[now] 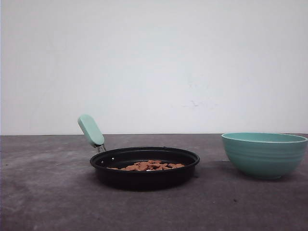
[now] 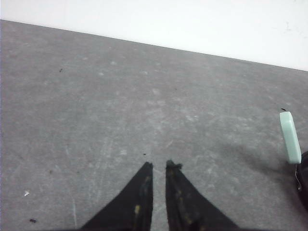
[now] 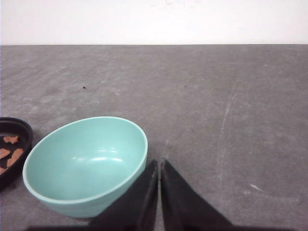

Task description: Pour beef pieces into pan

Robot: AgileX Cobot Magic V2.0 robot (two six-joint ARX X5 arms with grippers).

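The left gripper [image 2: 159,166] hangs over bare grey table [image 2: 120,106] with its black fingers [image 2: 142,192] drawn nearly together, holding nothing. The right gripper [image 3: 159,163] likewise has its fingers [image 3: 180,202] closed on nothing, poised just beside the near rim of the teal bowl [image 3: 86,163], which stands upright and looks empty. To the bowl's left sits the pan [image 1: 144,168], a shallow black one with its mint-green handle [image 1: 90,130] angled up toward the far left. The beef pieces [image 1: 149,166] lie inside the pan as a low reddish-brown heap.
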